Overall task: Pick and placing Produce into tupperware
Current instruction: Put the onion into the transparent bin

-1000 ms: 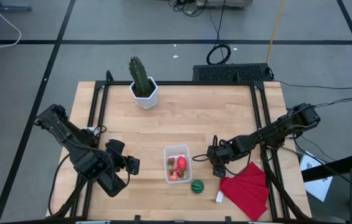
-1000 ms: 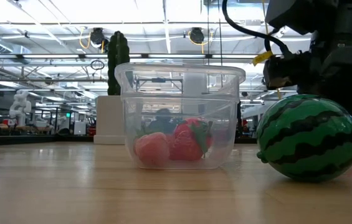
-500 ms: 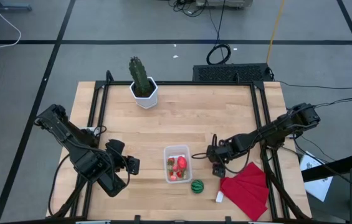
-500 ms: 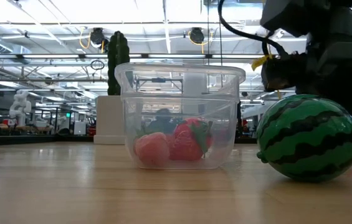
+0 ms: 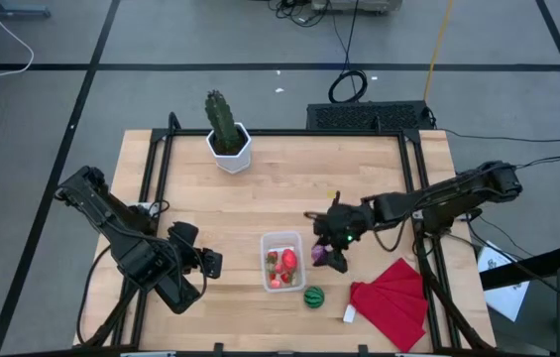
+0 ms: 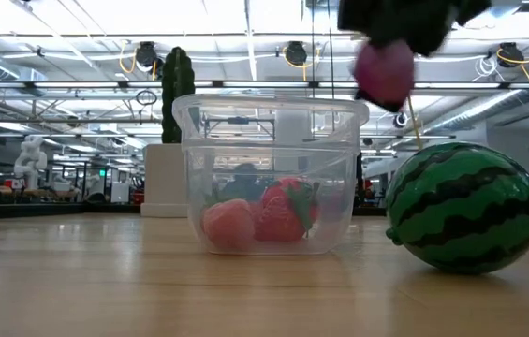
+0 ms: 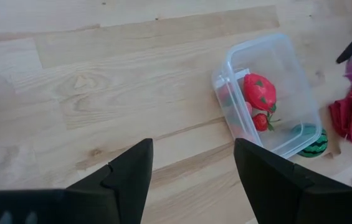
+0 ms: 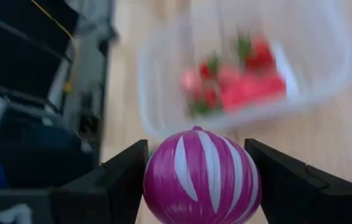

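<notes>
Right gripper [image 5: 325, 254] clamped on purple striped ball [image 8: 202, 175], lifted just beside the tub [image 5: 282, 260] w/ strawberries [image 7: 260, 92] inside; carry step, next needs centring over tub & letting go; left gripper [image 5: 210, 264] waits, spread wide, empty.

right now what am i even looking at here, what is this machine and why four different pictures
Two robot arms work at a wooden table. One camera looks down from above, one sits at table height, and one rides on each wrist. The right end effector holds a purple striped toy up beside a clear tupperware that already contains red strawberry pieces. A toy watermelon, a red cloth and a potted cactus also sit on the table. The left end effector waits open to the left.
</notes>
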Controlling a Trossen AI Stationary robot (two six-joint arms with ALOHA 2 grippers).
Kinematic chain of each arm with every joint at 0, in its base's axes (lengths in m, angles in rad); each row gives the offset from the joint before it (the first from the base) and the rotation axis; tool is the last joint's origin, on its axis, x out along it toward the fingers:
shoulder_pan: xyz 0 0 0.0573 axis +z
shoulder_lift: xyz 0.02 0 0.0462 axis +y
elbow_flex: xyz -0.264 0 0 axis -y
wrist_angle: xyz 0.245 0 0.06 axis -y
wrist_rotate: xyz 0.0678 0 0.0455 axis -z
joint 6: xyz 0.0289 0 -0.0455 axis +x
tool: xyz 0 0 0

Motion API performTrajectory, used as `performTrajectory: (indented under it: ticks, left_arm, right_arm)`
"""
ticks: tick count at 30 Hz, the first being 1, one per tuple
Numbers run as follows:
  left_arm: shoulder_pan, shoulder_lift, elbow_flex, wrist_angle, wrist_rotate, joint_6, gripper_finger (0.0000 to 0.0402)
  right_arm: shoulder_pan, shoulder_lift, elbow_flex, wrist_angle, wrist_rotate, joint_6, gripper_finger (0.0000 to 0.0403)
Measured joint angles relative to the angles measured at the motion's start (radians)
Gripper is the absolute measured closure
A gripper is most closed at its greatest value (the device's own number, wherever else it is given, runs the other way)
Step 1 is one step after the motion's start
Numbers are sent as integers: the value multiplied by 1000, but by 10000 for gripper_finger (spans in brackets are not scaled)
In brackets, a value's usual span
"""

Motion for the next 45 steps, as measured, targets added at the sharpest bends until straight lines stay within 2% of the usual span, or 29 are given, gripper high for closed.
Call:
performTrajectory:
  ticks: [7, 14, 18, 23, 31, 38, 45]
  left_arm:
    - [22, 0, 0, 1, -1, 28, 172]
    - [45, 0, 0, -9, 6, 56, 172]
    - [45, -4, 0, -61, 8, 23, 172]
    - [43, -33, -2, -105, 41, -5, 172]
    - [48, -89, -3, -108, -3, 31, 172]
    - [69, -89, -3, -106, -11, 64, 172]
    - [106, -89, -3, -106, -12, 111, 172]
  right_arm:
    - [-29, 23, 170, 40, -25, -90, 156]
    - [-29, 130, 350, -2, -26, -206, 156]
    - [-32, 197, 404, -61, -25, -258, 156]
    - [-36, 273, 415, -104, -25, -289, 156]
    - [-35, 341, 415, -130, -38, -387, 156]
    - [-35, 345, 415, -121, -51, -480, 156]
    - [-35, 360, 415, -109, -50, -500, 156]
